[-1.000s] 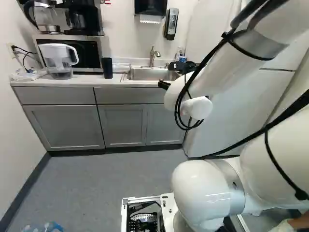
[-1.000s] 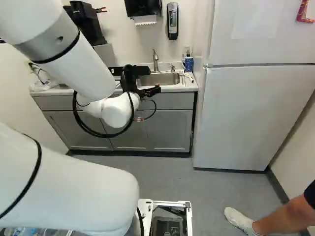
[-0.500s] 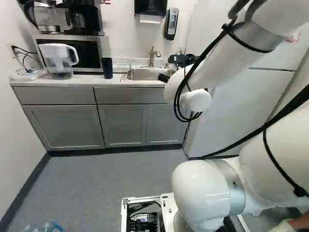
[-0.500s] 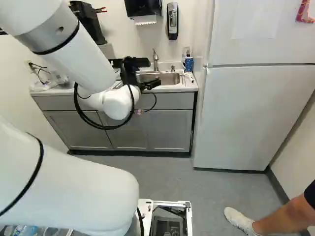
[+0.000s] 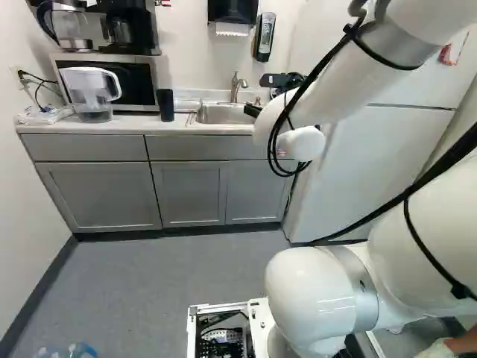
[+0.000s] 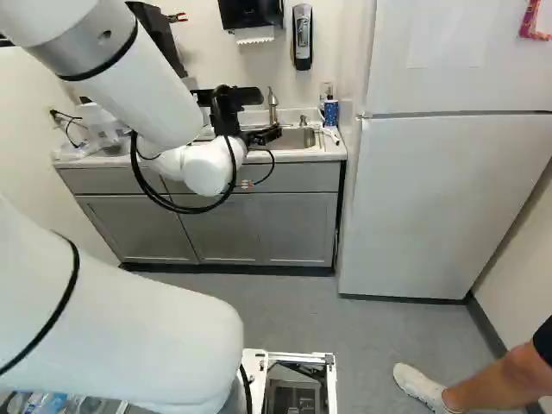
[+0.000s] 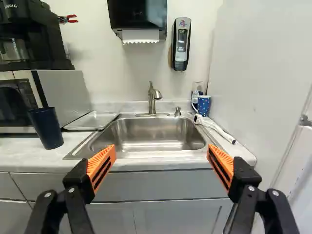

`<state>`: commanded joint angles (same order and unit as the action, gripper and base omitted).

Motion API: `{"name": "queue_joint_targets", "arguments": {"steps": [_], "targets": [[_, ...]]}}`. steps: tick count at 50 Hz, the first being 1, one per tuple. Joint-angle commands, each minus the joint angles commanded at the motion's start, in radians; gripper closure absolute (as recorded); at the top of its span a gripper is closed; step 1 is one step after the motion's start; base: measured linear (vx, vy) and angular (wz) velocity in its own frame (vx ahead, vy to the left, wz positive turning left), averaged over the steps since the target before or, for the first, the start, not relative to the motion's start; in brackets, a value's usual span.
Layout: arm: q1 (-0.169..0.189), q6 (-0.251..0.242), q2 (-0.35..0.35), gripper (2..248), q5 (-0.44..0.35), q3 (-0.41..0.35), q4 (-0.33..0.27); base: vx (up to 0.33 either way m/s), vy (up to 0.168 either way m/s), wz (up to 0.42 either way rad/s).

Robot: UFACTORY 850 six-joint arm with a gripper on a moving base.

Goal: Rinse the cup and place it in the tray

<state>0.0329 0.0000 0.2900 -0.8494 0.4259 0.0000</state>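
Observation:
My gripper (image 6: 264, 136) is raised in front of the sink counter. In the wrist view, the gripper (image 7: 162, 152) stands wide open, nothing between its orange pads, facing the sink (image 7: 151, 134). A dark blue cup (image 7: 46, 127) stands upright on the counter, ahead of and outside one finger; it also shows as the dark cup (image 5: 165, 105) beside the microwave in the left base view. Between cup and sink lies a clear, shallow tray (image 7: 91, 121). Across the sink, in the back corner, is a blue cup with white dots (image 7: 204, 105).
The faucet (image 7: 153, 97) rises behind the sink. A white brush (image 7: 214, 127) lies on the counter beside it. The microwave (image 5: 134, 78) and a water pitcher (image 5: 91, 93) stand on the counter. A tall fridge (image 6: 431, 207) stands alongside. A person's leg shows at the right base view's right.
My arm has lifted the gripper in front of the counter, higher in both base views. The base and the things on the counter have not moved.

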Motion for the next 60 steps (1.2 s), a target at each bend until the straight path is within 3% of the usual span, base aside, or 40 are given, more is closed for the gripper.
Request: {"name": "queue_joint_targets", "arguments": {"steps": [60], "targets": [[-0.001, 0.000, 0.017, 3, 0.131, 0.116, 0.000, 0.000, 0.000, 0.000]]}}
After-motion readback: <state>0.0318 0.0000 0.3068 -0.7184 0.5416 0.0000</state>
